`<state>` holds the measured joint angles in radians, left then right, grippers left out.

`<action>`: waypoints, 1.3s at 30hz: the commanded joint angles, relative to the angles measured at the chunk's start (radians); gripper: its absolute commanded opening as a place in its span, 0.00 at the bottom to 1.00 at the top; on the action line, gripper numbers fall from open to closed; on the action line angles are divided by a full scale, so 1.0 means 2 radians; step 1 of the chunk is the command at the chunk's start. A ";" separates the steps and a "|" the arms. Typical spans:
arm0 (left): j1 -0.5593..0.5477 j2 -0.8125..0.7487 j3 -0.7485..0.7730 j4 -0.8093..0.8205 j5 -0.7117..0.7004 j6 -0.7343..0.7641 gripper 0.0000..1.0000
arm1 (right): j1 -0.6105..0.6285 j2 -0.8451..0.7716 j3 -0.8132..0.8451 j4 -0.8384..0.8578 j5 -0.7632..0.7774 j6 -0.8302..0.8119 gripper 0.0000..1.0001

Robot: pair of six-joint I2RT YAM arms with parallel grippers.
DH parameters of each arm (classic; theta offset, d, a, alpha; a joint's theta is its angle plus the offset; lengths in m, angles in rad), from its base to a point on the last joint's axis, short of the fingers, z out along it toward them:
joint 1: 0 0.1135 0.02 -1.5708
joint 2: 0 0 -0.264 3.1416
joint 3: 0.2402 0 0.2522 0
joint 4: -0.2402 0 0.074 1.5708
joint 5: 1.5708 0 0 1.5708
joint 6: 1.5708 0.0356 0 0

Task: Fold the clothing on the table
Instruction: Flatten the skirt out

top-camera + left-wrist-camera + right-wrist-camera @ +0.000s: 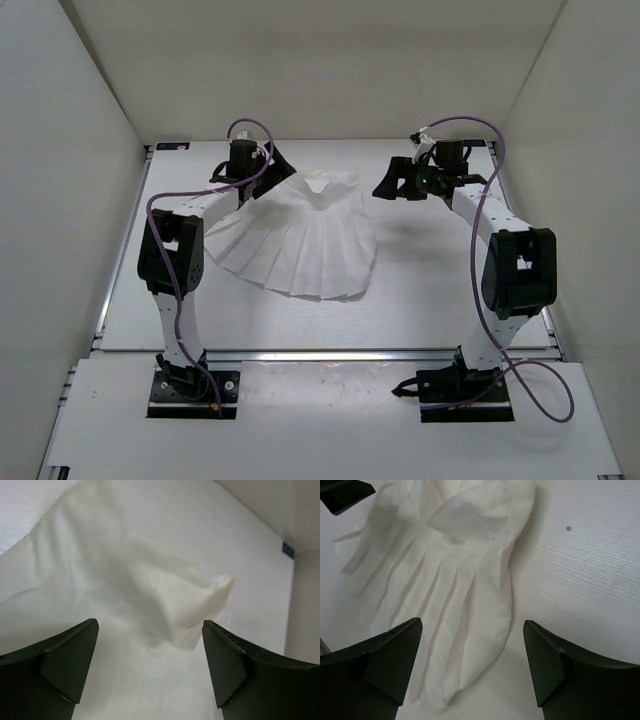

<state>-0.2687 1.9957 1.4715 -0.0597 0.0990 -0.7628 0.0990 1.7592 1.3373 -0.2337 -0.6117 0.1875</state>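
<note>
The left arm [172,255], with a purple cable [152,205] looped off it, reaches toward the far side of the table [430,290]. From above, the left gripper [275,172] sits at the far left edge of the clothing [295,240], right by the narrow waist. The top view does not settle whether it touches the fabric. Its own camera adds the detail: the left gripper [150,665] has its jaws spread wide and nothing is clamped between them. Soft, blurred white cloth lies just below and ahead of the fingers [65,655]. A raised fold [200,605] peaks ahead of the gripper, toward its right finger.

Only the top view shows the whole skirt. It is fanned out flat, with the hem spreading toward the arm bases, between the two grippers and closer to the left one.

The right gripper [392,182] hovers just beside the waist's right side, apart from it. Its wrist view shows what the top view cannot: the right gripper [472,667] has its jaws wide and empty. The sharp pleats run below and ahead of its left finger [385,660], and bare table lies under the right one. A small speck [568,528] sits on the surface ahead and to the right. A black piece [342,495] cuts the far left corner, and I cannot tell what it is.
</note>
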 commanded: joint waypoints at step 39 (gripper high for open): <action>-0.121 -0.041 -0.117 -0.281 -0.086 0.152 0.00 | 0.130 0.065 -0.054 -0.099 0.083 -0.003 0.00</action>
<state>-0.4839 1.9408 1.2976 -0.5701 -0.1642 -0.4324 0.3912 1.9686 1.2678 -0.4438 -0.4999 0.1616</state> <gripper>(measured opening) 0.025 0.001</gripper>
